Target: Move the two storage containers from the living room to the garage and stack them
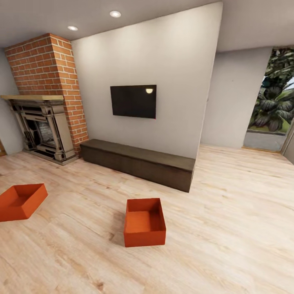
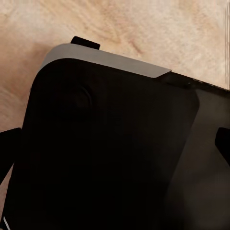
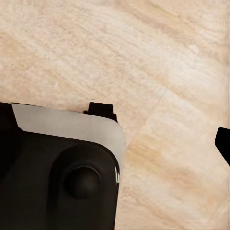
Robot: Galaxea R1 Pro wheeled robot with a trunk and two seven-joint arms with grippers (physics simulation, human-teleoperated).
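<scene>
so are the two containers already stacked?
No, in the head view one storage container sits apart from the other container, both on the wood-plank floor.

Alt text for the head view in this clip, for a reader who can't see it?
Two open orange-red storage containers sit apart on a light wood-plank floor, one near the middle and one at the left edge. Behind them are a brick fireplace, a long dark bench and a black wall TV.

From my head camera the room reads bright and even, lit by two round recessed ceiling lamps [image 1: 115, 14], one reflected as a small glare spot on the black wall-mounted television [image 1: 133, 101]. Straight edges bow near the frame borders. Both wrist pictures look soft, with deep black shadowed areas.
</scene>
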